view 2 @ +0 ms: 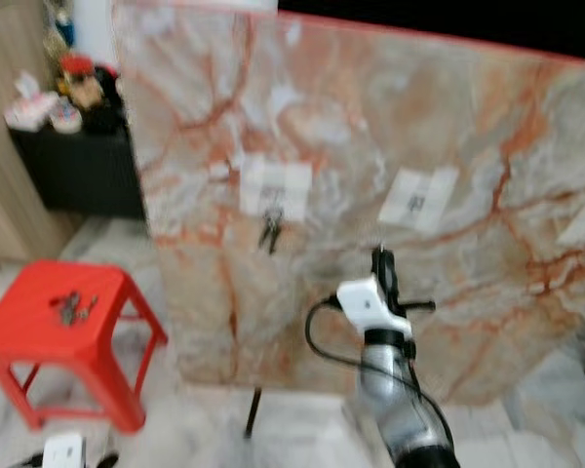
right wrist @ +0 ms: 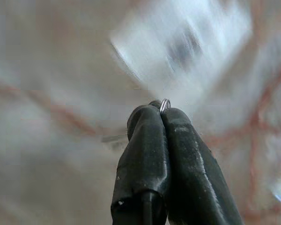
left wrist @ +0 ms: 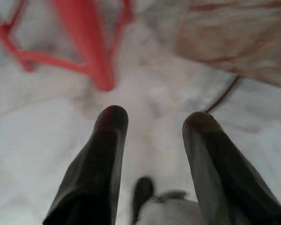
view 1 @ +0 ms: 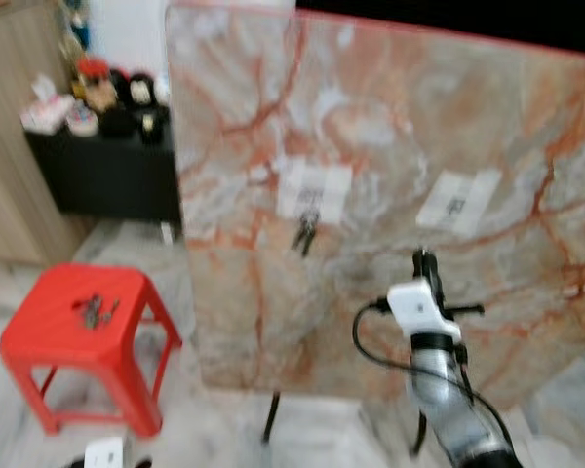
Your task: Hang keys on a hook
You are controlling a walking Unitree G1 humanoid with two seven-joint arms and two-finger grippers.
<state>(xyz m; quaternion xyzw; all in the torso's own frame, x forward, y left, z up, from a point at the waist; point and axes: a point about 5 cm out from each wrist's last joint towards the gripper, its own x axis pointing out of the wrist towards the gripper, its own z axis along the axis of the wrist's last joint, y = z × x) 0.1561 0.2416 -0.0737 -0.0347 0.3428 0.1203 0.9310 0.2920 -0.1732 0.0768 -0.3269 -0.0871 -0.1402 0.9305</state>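
Observation:
A marble-patterned board (view 1: 390, 146) stands upright with three white labels on it. A bunch of keys (view 1: 305, 232) hangs below the left label (view 1: 314, 190). More keys (view 1: 96, 310) lie on the red stool (view 1: 49, 336) at the left. My right gripper (view 1: 425, 263) is raised in front of the board, below the middle label (view 1: 456, 203). In the right wrist view its fingers (right wrist: 178, 154) are shut on a small silver key ring (right wrist: 164, 105) that pokes out at the tips. My left gripper (left wrist: 154, 124) hangs open above the floor near a stool leg (left wrist: 86, 47).
A black cabinet (view 1: 107, 171) with small items on top stands at the back left beside a wooden panel. Thin black legs (view 1: 271, 417) hold up the board over a pale marble floor (view 1: 302, 429). A black cable loops off my right wrist.

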